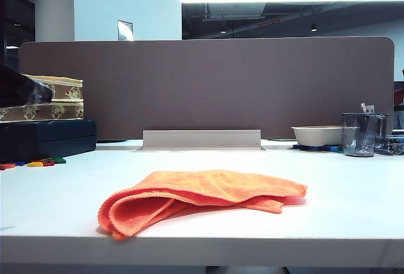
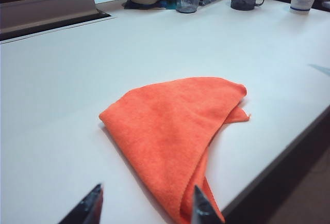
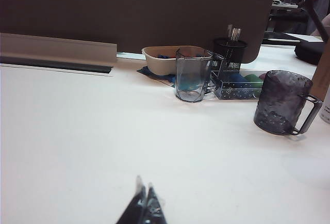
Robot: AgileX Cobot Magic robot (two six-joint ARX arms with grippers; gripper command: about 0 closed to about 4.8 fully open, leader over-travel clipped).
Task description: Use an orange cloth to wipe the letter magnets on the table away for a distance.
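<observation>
A: Where's the orange cloth (image 1: 202, 197)?

B: Folded, at lower centre on the table (image 1: 353, 204). The letter magnets (image 1: 33, 162) lie at far left (tiny, well apart from it).

A: And the grippers?

B: The left gripper (image 2: 146, 206) hangs jaws apart, empty, well clear of the cloth. The right gripper (image 3: 144, 207) has fingertips together over bare table.

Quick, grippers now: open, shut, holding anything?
Left gripper: open, empty, well clear of the orange cloth.
Right gripper: shut, empty, over the bare table.
</observation>
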